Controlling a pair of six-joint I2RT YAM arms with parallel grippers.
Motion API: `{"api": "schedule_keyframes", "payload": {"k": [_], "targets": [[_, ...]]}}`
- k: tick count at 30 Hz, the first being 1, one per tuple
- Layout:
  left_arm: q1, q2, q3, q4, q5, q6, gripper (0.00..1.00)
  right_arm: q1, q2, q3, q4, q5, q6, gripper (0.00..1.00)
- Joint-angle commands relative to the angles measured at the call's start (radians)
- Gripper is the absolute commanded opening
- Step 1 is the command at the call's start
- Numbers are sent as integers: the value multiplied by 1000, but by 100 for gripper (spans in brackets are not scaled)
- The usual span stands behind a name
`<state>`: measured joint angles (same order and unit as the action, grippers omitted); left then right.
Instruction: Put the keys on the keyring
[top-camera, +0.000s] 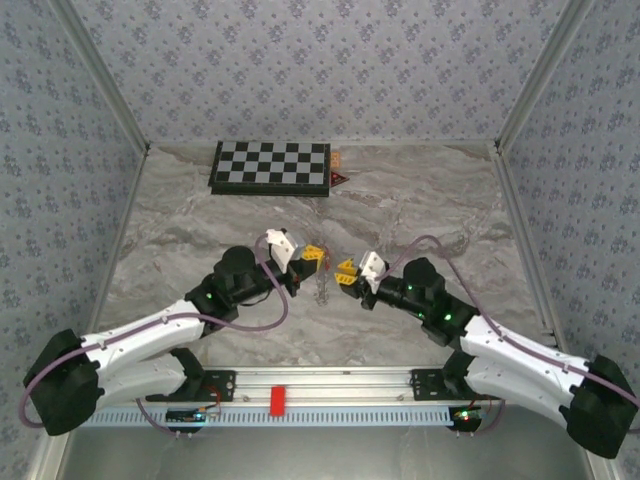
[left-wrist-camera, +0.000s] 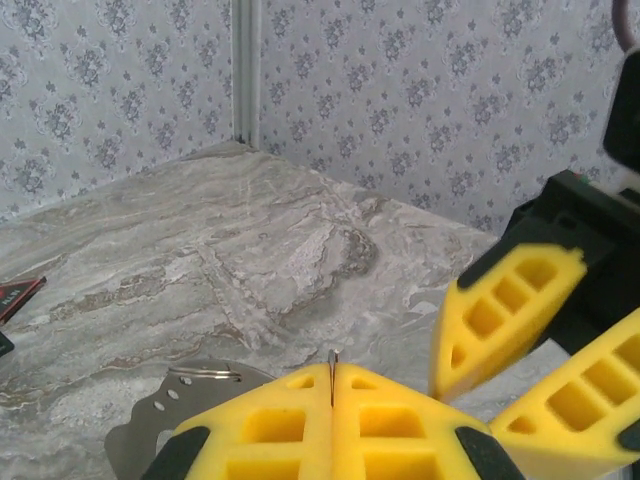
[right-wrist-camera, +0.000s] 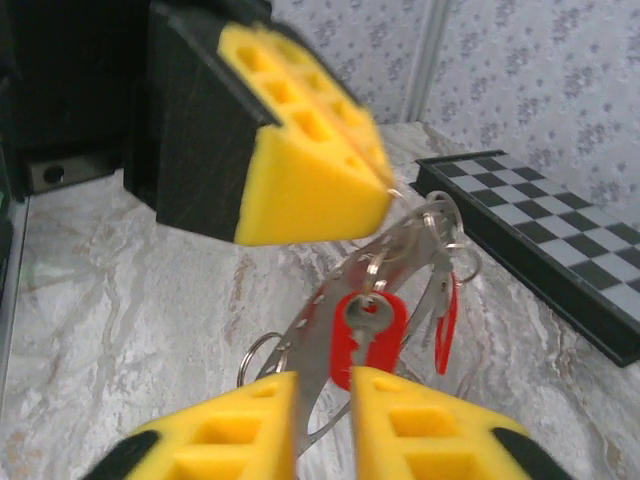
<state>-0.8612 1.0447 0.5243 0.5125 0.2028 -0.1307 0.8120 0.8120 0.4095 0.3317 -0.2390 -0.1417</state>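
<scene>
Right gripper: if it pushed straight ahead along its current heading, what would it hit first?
The right gripper would likely meet the red-headed key in the key bunch hanging from the shut left gripper, just beyond its parted jaws; exact depth is unclear.

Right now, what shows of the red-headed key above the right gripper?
Small key, bright red plastic head, hanging from thin silvery wire rings that the shut left gripper pinches. A silvery toothed piece lies across the head. A holed metal strip hangs beside it; the parted fingers of the right gripper sit below.
</scene>
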Motion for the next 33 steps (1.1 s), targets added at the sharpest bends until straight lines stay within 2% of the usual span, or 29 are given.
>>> {"api": "schedule_keyframes", "payload": {"k": [1,7,12,21,25,33], "targets": [[30,21,42,118,77,-67,0,-63,-45,31,-65,-3,176,33],[68,57,60,179,144,-154,0,-157,-47,35,26,-132,309,35],[90,67,73,211,170,-225,0,-206,19,94,74,-225,410,35],[91,64,86,216,182,-248,0,-281,158,125,286,-407,577,35],[92,63,81,214,180,-253,0,-301,210,139,369,-503,652,35],[92,58,80,216,187,-253,0,-297,264,159,438,-570,703,38]]}}
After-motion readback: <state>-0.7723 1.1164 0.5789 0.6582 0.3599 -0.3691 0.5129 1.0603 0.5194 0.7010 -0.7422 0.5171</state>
